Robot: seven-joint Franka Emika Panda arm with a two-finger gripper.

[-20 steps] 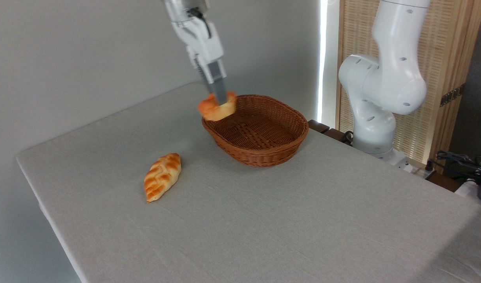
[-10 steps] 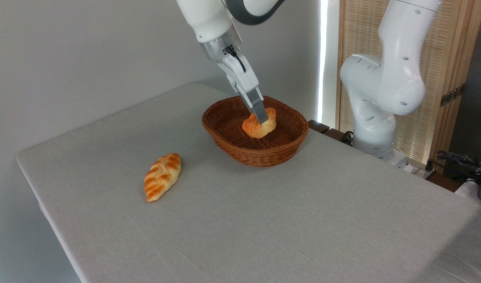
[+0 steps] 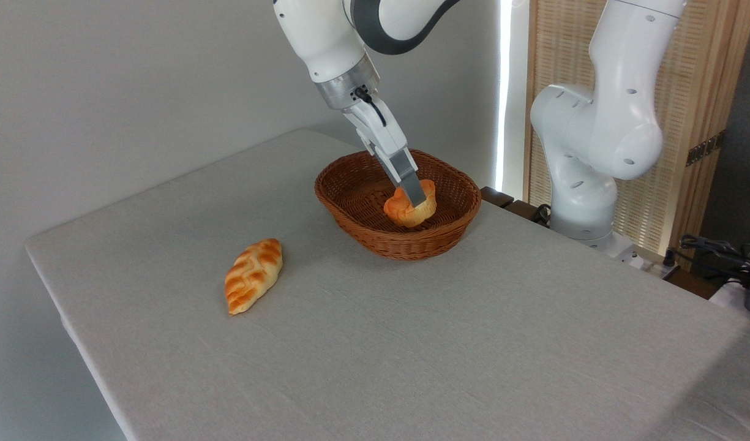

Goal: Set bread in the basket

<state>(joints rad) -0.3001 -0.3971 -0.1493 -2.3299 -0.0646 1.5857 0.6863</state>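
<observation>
Wicker basket [image 3: 350, 211] near the table's [image 3: 472, 343] far edge holds the bread [image 3: 405, 211], let go by the gripper [image 3: 419, 199]. A braided loaf [image 3: 253, 275] lies toward the left edge. No writing is readable.

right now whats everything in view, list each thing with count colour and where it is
bread: one, orange-brown top with paler base, inside the basket, let go by the gripper
basket: one, brown woven wicker, far middle of the table
braided loaf: one, golden with darker stripes, lying on the table left of the basket, apart from it
table: one, pale grey cloth cover, fills most of the picture
slatted screen: one, light wood, standing behind the arm's base at right
cables: dark, a cluster at the far right edge; count unclear
arm: one, white, base at right, reaching over the basket
gripper: one, white and grey, part open at the bread, down in the basket
</observation>
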